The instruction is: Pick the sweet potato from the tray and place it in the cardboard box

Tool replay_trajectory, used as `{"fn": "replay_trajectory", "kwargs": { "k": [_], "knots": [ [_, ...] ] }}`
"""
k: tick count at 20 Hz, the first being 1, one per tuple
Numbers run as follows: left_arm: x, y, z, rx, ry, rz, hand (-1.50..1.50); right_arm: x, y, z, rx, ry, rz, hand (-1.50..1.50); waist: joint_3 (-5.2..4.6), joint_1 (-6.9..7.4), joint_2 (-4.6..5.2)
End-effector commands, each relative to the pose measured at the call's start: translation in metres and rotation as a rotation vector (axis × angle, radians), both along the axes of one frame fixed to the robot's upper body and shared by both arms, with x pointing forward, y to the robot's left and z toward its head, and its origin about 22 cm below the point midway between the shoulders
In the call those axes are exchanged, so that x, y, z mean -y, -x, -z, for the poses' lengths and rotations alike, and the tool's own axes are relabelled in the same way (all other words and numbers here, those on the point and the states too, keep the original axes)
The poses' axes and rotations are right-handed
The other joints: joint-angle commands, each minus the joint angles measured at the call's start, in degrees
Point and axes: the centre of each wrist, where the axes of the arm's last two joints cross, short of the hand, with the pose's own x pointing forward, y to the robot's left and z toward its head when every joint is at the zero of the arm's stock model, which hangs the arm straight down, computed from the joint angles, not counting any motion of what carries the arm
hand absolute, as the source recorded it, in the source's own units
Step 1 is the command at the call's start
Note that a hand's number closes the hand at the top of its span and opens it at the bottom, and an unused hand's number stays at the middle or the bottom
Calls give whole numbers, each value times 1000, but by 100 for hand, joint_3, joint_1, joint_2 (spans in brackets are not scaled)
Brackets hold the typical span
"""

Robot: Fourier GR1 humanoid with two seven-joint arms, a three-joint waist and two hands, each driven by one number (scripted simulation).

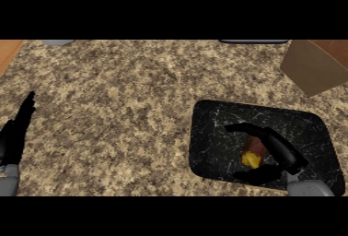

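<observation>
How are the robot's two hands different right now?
The left hand has straight fingers pointing up; the right hand has its fingers curled round the sweet potato. The left hand rests at the view's left edge, holding nothing; the right hand is over the black tray. Both hands are black, on grey forearms.

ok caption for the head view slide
Right hand curls around the sweet potato on the black tray; cardboard box sits at upper right.
</observation>
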Motion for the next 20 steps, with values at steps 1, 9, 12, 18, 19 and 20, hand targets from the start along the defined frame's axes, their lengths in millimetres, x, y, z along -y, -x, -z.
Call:
{"fn": "replay_trajectory", "kwargs": {
  "k": [1,9,12,18,19,20],
  "knots": [
    [8,-16,-1,-11,1,-20,0,-2,7,2,86,19,106,150,29,-47,31],
    [20,-10,5,18,-19,-1,0,-8,-12,12,219,46,263,150,30,-18,28],
    [3,-8,-7,7,-2,-7,0,105,-10,-13,196,268,393,150,37,-53,47],
    [13,-4,6,8,17,-8,0,260,23,-104,161,730,680,150,49,-82,148],
    [-4,0,-3,8,-16,-9,0,281,32,-121,170,736,734,150,58,2,112],
    [3,-4,-7,23,-4,11,0,295,34,-134,181,745,749,150,62,72,115]
  ]
}}
